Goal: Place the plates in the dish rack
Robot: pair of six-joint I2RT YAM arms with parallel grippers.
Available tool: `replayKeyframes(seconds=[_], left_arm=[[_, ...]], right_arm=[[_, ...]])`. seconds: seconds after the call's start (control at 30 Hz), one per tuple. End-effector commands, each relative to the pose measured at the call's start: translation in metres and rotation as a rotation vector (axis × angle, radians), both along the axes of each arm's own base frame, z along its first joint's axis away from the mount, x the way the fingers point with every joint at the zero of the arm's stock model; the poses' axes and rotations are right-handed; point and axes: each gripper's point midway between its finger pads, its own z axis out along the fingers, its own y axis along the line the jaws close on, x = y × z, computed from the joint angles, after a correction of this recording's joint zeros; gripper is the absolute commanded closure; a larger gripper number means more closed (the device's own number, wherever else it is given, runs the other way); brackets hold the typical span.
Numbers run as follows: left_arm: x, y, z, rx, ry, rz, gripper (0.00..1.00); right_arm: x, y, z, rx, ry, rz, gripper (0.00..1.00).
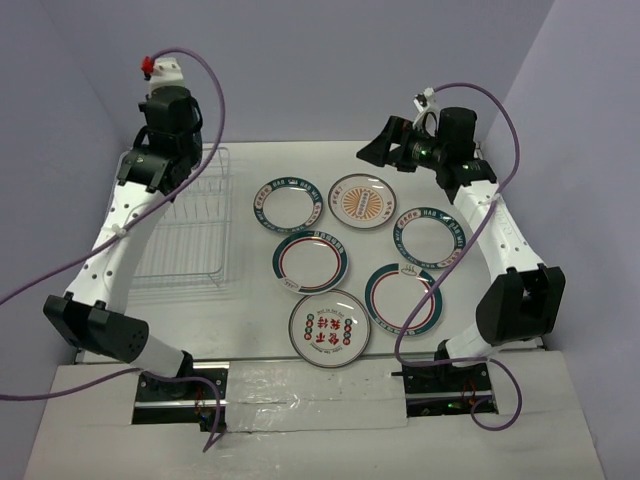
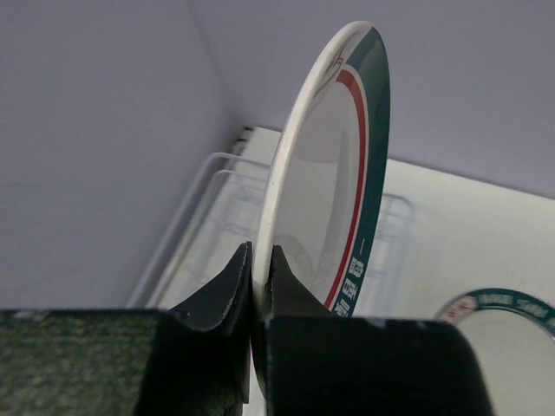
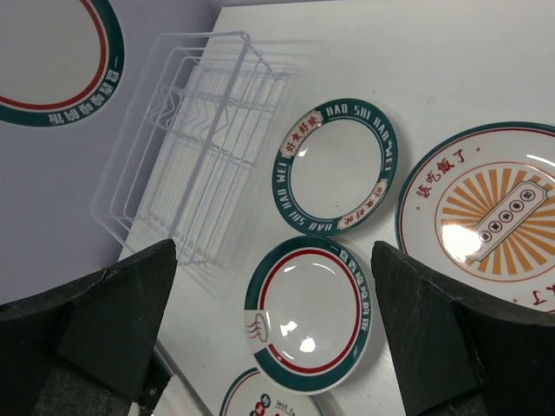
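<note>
Over the rectangular white wire dish rack (image 1: pixel 185 235) at the left of the white table (image 1: pixel 270 160), the left gripper (image 1: pixel 153 170) hangs from its raised arm. Six round white plates (image 1: pixel 311 262) lie flat to the rack's right, and the right gripper (image 1: pixel 372 150) hovers at the far edge, near the orange-sunburst plate (image 1: pixel 360 200). From the left wrist, the black fingers (image 2: pixel 221 295) are pinched tight on the rim of a seventh plate (image 2: pixel 347 173), white with a dark green band and a red ring. It stands on edge and runs straight out from the jaws, with the rack's blurred wires beyond it. The rack thus lies ahead along the plate's own line, and the left arm is plainly the nearer one. The coming move, I judge, is to ease it edge-first between the tines; whether its plane matches the slots cannot be told. From the right wrist, the jaws are spread wide on nothing, looking down at a red-ringed plate (image 3: pixel 308 312), and no plate stands in the rack yet. Pale violet walls (image 1: pixel 60 100) close in on three sides, one just beside the rack, leaving little room there.
</note>
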Motion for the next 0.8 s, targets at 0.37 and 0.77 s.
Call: replayKeyframes(seconds=[0.37,0.77], left_arm=[[0.014,-0.011,-0.059,0.381,0.162,0.16,1.0],[0.029,-0.036,-0.09,0.386,0.23,0.093,1.0]], right_arm=[[0.006,-0.007,-0.006,-0.031,0.006,-0.031,0.0],[0.008,-0.007,-0.017,-0.037,0.031,-0.026,0.0]])
